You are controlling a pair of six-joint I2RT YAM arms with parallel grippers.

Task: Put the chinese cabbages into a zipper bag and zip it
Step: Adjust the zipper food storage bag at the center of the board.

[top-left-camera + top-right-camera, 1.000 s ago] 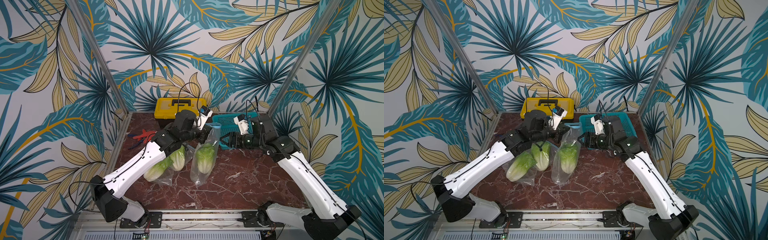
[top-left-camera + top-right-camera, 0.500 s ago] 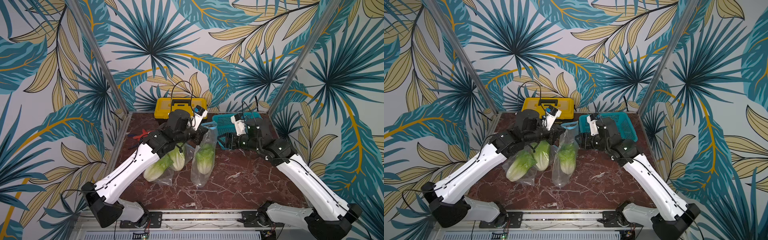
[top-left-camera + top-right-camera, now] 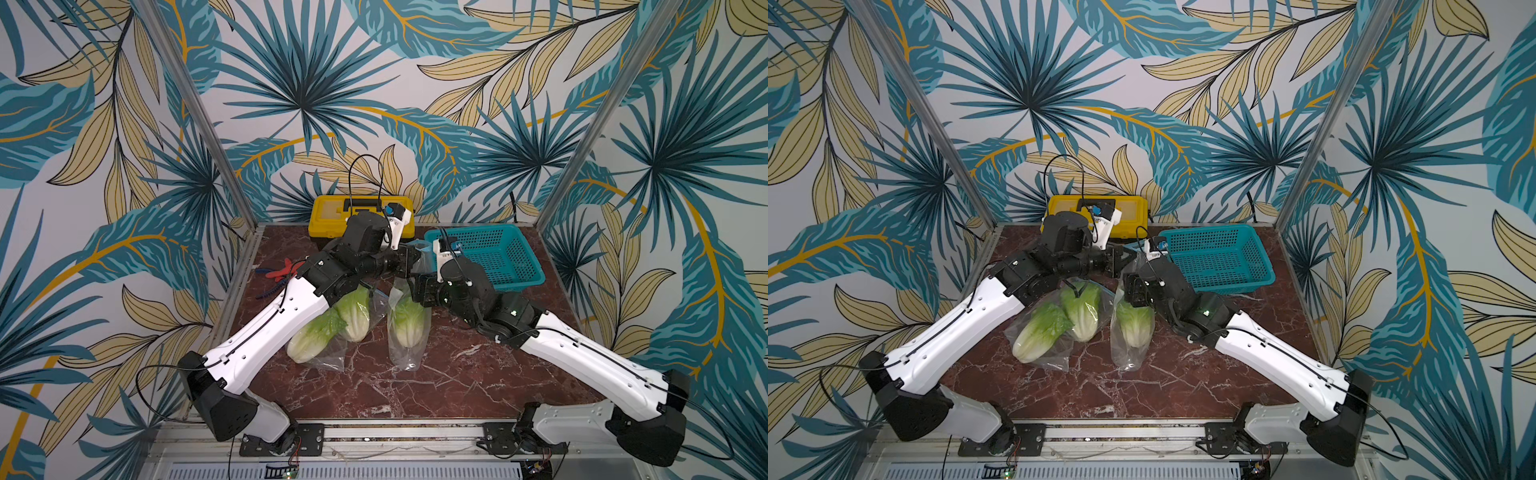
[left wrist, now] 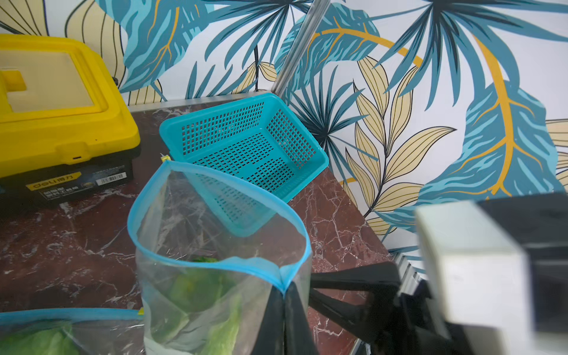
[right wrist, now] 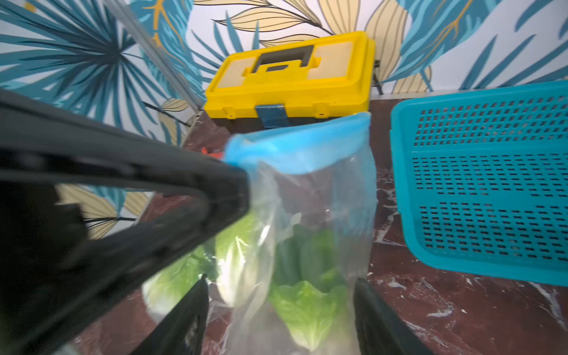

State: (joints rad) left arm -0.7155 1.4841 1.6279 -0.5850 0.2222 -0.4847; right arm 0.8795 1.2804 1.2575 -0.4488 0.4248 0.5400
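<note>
Left of centre, two chinese cabbages lie in a clear bag on the table. Reaching rightward, the left gripper pinches the blue rim of the upright zipper bag, which holds the third cabbage. From the right, the right gripper straddles that bag, jaws spread.

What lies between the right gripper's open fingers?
The lower part of the zipper bag, with a chinese cabbage inside, as the right wrist view shows.

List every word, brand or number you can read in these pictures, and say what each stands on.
"deli": yellow label on the black base of the yellow toolbox.
Chinese print beside and below it, and the barcode sticker: too small to read.
No other writing shows.
</note>
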